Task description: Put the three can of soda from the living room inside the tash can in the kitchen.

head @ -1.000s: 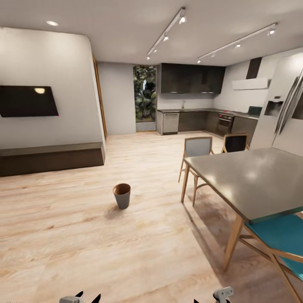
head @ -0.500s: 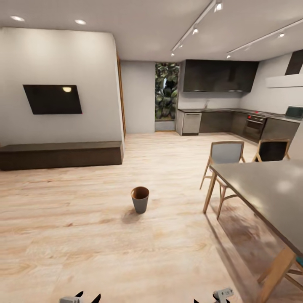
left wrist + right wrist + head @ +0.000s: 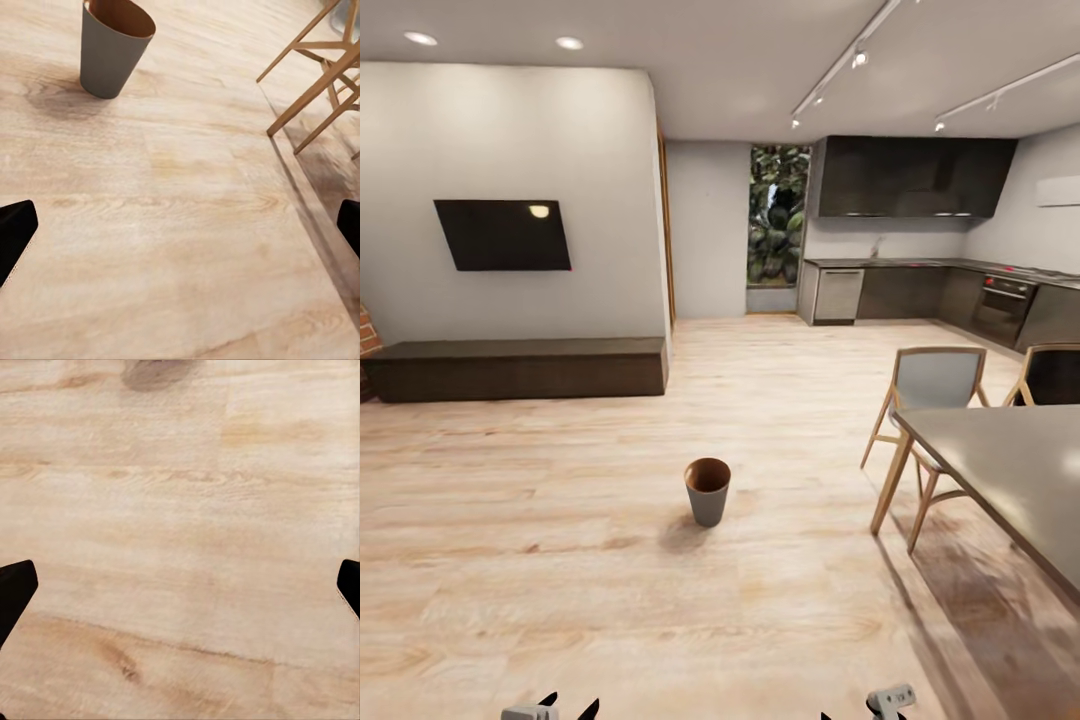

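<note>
The tash can [image 3: 707, 491], a small grey bucket with a copper-brown inside, stands upright on the wood floor in the middle of the head view. In the left wrist view the tash can [image 3: 112, 49] sits ahead of my left gripper [image 3: 180, 232], whose black fingers are spread wide with nothing between them. My right gripper [image 3: 180, 589] hangs open over bare floor boards. Both grippers, left [image 3: 568, 707] and right [image 3: 857, 708], peek in at the head view's lower edge. The cans of soda are out of view. The kitchen's dark cabinets [image 3: 915, 178] line the far right wall.
A grey dining table [image 3: 1020, 470] with wooden legs and a chair [image 3: 935, 385] stand to the right of the bucket. A long dark bench [image 3: 520, 365] runs under a wall TV [image 3: 505, 235] at the left. Open floor lies between bench and table.
The head view has swung to the left: bucket, table and kitchen sit further right in the picture, the fridge has left it, and more of the TV wall shows. Both grippers stay open.
</note>
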`<state>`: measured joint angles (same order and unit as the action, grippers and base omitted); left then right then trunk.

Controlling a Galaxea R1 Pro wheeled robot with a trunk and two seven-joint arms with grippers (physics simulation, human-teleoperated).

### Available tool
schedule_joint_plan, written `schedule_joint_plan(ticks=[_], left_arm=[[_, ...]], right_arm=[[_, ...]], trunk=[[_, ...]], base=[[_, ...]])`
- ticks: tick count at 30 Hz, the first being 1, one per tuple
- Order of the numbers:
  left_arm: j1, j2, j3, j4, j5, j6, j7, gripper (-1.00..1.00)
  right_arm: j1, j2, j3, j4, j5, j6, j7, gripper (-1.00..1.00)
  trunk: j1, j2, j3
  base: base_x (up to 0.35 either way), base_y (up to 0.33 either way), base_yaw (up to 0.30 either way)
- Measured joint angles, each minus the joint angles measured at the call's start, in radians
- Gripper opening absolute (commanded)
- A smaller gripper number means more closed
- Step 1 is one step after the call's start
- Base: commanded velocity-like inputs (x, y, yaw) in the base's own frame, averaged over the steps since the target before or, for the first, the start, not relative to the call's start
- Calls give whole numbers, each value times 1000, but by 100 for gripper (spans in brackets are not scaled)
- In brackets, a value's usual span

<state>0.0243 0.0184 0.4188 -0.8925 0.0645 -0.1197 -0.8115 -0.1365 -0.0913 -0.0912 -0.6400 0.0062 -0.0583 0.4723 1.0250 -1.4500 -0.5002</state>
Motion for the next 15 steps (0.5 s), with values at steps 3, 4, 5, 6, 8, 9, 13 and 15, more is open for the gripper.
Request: schedule_joint_plan(ticks=[3,4,5,6,8,9,13,15], left_arm=[[0,0,0,0,0,0,0,100],[0,0,0,0,0,0,0,100],[0,0,0,1,0,0,0,100],[0,0,0,1,0,0,0,100],[0,0,0,1,0,0,0,100],[0,0,0,1,0,0,0,100],[0,0,0,1,0,0,0,100],[0,0,0,1,0,0,0,100]], right_arm=[[0,0,0,0,0,0,0,100],[0,0,0,0,0,0,0,100],[0,0,0,0,0,0,0,100],[0,0,0,0,0,0,0,100],[0,0,0,0,0,0,0,100],[0,0,0,0,0,0,0,100],[0,0,0,0,0,0,-1,100],[0,0,0,0,0,-1,-1,100]], trunk=[[0,0,0],[0,0,0],[0,0,0],[0,0,0],[0,0,0],[0,0,0],[0,0,0],[0,0,-1]], base=[[347,0,6],[347,0,4],[347,0,3],[347,0,2],[347,0,1],[347,0,1],[347,0,83],[347,0,195]])
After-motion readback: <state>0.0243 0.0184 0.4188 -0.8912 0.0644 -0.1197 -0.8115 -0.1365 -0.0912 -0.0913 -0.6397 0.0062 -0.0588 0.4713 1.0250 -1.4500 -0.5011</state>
